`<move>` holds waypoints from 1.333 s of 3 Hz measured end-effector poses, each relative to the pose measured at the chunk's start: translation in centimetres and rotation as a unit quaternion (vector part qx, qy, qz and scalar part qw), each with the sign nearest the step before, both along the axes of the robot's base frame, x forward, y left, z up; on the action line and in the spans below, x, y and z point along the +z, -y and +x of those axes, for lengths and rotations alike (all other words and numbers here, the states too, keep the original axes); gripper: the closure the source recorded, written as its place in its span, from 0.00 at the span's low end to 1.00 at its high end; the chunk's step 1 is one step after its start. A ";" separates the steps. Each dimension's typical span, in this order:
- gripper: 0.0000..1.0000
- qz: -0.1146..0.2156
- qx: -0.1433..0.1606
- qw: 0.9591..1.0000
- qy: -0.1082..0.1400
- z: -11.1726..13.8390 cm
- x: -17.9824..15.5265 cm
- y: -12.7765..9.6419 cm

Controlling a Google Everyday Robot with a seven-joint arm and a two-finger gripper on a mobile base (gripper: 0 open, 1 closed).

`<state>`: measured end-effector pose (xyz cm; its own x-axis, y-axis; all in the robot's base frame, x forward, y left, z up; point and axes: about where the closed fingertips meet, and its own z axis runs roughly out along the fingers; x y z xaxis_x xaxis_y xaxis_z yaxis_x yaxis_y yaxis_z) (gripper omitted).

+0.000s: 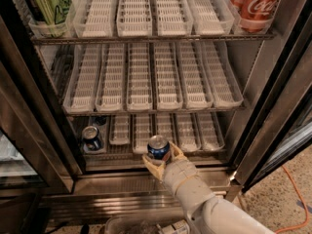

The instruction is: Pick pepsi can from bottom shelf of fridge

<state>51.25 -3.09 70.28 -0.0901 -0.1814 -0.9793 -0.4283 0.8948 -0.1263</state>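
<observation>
Gripper (162,159) clamped on pepsi can (158,147), just in front of bottom shelf (186,130) edge; you're at withdrawal step; next, pull straight back, clear of fridge (117,184) sill

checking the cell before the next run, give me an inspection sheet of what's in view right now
surface: bottom shelf, dark wire rack with short white trays
job's things: pepsi can upright at the shelf's front edge, in the tool; fridge open
clutter: second blue can in the leftmost bottom tray; green can top left; red cola cans top right
grippers: tool shut on the pepsi can, in front of the shelf's middle
cables: orange cable on the floor, right
surroundings: speckled floor; dark door frame at right
</observation>
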 end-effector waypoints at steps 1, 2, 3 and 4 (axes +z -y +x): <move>1.00 0.000 0.012 1.000 -0.013 -0.4 0.4 3.5; 1.00 -0.027 0.040 0.998 -0.038 -0.2 1.1 5.2; 1.00 -0.080 0.094 0.991 -0.056 -0.5 2.0 5.0; 1.00 -0.117 0.171 0.977 -0.053 -1.8 3.8 2.4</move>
<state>49.47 -5.45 74.11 -0.0836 -0.4361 -0.8960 -0.7188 0.6491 -0.2489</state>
